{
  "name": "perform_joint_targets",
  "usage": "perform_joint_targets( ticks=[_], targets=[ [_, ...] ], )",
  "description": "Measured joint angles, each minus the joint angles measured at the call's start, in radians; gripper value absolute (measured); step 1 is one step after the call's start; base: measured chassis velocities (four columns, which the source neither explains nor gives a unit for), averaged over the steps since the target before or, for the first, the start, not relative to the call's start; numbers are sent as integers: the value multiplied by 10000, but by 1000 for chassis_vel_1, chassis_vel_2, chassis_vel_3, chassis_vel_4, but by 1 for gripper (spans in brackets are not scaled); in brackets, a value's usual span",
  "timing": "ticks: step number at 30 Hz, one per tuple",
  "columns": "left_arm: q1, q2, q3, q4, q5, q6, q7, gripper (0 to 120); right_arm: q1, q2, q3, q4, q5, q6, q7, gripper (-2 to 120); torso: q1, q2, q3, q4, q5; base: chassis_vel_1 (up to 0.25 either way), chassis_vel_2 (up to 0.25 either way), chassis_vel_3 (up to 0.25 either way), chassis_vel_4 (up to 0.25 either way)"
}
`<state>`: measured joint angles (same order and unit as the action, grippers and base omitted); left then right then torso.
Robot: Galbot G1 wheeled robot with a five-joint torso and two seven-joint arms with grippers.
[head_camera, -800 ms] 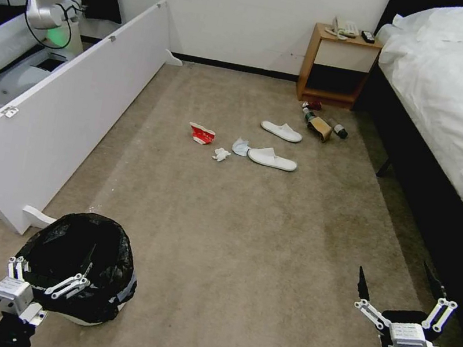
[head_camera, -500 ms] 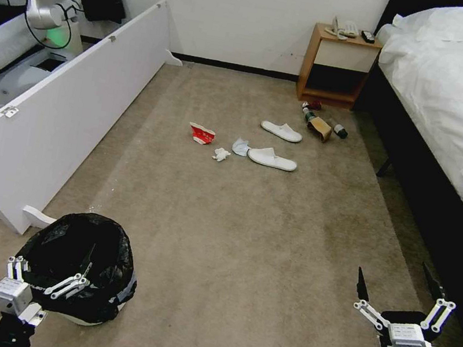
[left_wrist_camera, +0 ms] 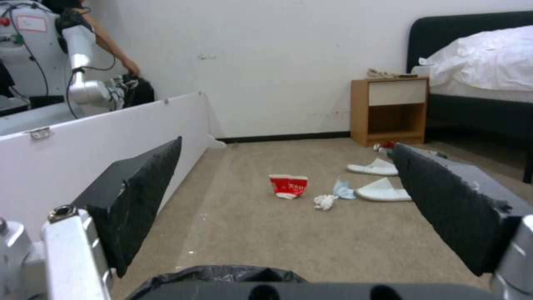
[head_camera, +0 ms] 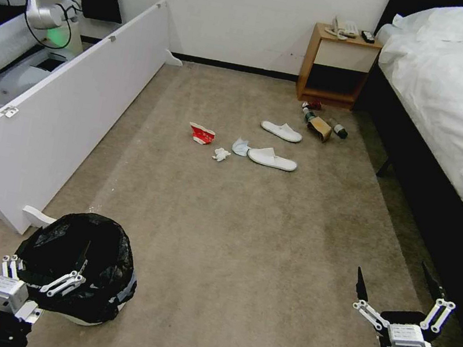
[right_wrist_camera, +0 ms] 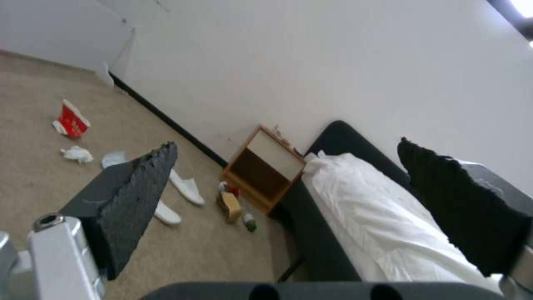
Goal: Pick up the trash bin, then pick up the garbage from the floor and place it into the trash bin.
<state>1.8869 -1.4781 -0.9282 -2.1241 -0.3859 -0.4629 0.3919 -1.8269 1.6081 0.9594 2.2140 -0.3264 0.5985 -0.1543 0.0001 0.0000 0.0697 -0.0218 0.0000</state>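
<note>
On the carpet [head_camera: 244, 240] at the robot's near left stands the bin [head_camera: 79, 266], its black liner [head_camera: 107, 253] spread over the rim. The left gripper [head_camera: 45, 276] hangs at the bin's near edge, fingers spread wide with nothing between them; in the head view it overlaps the liner, and whether it touches cannot be told. The left wrist view shows both dark pads [left_wrist_camera: 139, 196] well apart, with only a sliver of liner [left_wrist_camera: 222, 275] at the frame's lower edge.

The right gripper [head_camera: 399, 300] hovers above the carpet near the bed [head_camera: 460, 98], also wide open and empty.

The garbage lies mid-room, well apart from the bin: a red-white carton [head_camera: 202, 133], a tissue wad [head_camera: 221, 154], a pale crumpled scrap [head_camera: 240, 147] touching one slipper [head_camera: 272, 159], and a second slipper [head_camera: 281, 131] beyond. By the nightstand [head_camera: 337, 67] sit a brown bag [head_camera: 319, 127] and a bottle [head_camera: 339, 131], with a small red thing [head_camera: 313, 105] too small to identify.

The left wrist view sees the carton [left_wrist_camera: 288, 186] printed side on, while its right pad cuts off the slipper [left_wrist_camera: 383, 191] and hides part of the cluster by the nightstand. The right wrist view shows that cluster [right_wrist_camera: 233, 204] tilted and blurred, and its pad covers part of a slipper [right_wrist_camera: 166, 214].

A white board [head_camera: 59, 111] stands on edge along the left.
</note>
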Motion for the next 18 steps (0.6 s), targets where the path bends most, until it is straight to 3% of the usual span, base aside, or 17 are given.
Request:
perform_joint_targets(
  ticks=[18],
  targets=[
    [-62, 1, 5, 248, 43, 66, 88, 100, 49, 0, -39, -207, 57, 133, -112, 100, 0, -1, 0, 0, 0, 3, 9, 5, 3]
  ],
)
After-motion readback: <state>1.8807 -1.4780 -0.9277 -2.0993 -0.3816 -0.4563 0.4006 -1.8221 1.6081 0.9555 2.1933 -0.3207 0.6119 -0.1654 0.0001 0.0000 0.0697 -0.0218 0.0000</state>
